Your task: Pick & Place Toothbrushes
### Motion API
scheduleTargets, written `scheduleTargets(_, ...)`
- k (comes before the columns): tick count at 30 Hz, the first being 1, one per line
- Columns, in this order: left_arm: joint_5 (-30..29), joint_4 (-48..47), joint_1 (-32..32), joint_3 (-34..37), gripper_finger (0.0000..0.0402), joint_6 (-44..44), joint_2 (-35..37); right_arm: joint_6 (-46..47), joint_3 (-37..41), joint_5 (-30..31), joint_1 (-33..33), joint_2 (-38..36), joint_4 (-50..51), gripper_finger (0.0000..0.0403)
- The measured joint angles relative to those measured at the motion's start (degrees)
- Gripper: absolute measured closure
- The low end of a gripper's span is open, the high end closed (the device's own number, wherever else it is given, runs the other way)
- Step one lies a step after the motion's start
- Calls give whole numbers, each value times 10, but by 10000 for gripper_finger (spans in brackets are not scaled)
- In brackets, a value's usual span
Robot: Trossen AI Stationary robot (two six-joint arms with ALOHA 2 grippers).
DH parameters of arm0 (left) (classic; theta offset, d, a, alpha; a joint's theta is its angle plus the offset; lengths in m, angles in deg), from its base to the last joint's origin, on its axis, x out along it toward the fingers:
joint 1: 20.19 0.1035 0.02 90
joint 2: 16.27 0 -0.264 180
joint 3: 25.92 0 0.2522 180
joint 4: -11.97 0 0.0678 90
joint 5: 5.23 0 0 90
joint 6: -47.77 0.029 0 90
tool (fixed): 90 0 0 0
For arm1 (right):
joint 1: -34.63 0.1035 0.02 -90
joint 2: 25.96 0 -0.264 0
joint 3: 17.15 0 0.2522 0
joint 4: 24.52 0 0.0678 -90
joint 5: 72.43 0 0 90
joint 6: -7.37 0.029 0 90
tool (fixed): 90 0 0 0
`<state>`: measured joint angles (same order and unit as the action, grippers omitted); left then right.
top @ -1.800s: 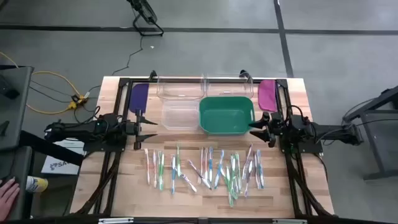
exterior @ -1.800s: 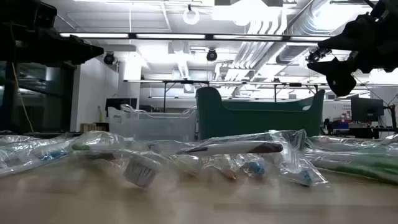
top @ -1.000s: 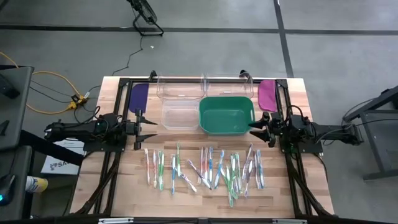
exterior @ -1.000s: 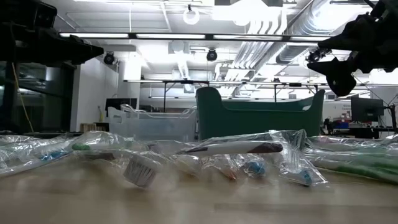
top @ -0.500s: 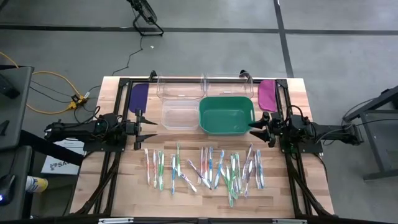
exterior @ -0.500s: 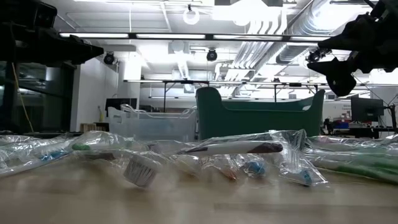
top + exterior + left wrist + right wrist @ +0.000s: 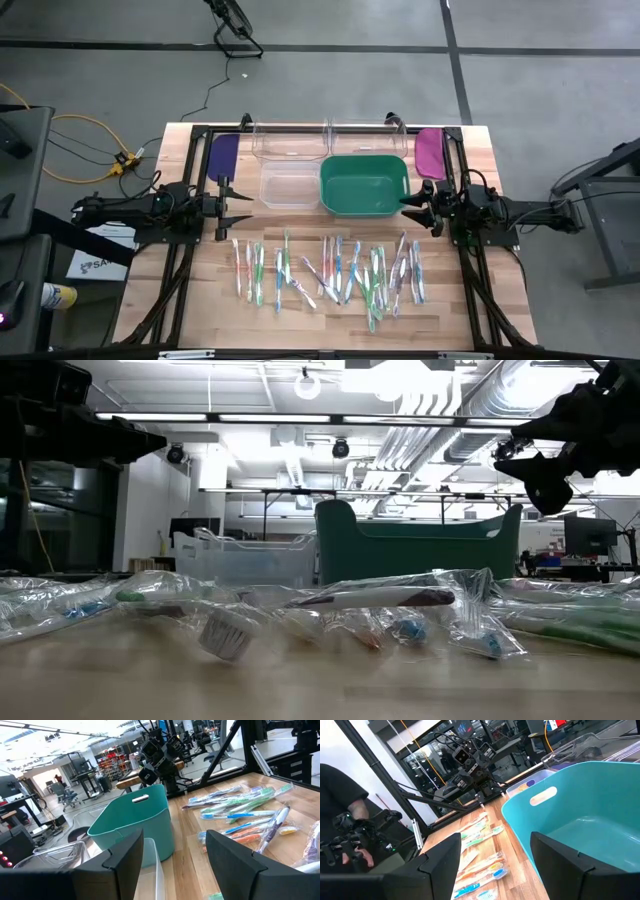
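Observation:
Many wrapped toothbrushes (image 7: 330,272) in blue, green, pink and white lie in a row on the near half of the wooden table; the low view shows their clear wrappers (image 7: 380,610). My left gripper (image 7: 240,205) hovers open at the table's left side, above the row's left end. My right gripper (image 7: 408,205) hovers open at the right side, beside the green bin's (image 7: 364,186) right wall. The left wrist view shows the toothbrushes (image 7: 245,812) and the bin (image 7: 135,830); the right wrist view shows the bin (image 7: 580,825) and toothbrushes (image 7: 477,855).
A clear tub (image 7: 288,186) sits left of the green bin, and two clear containers (image 7: 325,140) stand behind them. A purple paddle (image 7: 222,155) and a magenta paddle (image 7: 430,150) lie at the far corners. A person (image 7: 345,815) sits beyond the table's left side.

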<state>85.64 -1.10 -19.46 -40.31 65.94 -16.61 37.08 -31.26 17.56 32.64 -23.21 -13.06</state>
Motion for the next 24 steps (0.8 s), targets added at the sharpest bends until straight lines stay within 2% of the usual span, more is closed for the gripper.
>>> scheduleTargets(17,-6,4,0,0,192,-10,0,0,0,0,0,0,0,170)
scheduleTargets(24,-4,-5,0,-41,192,0,-12,0,0,0,0,0,0,170)
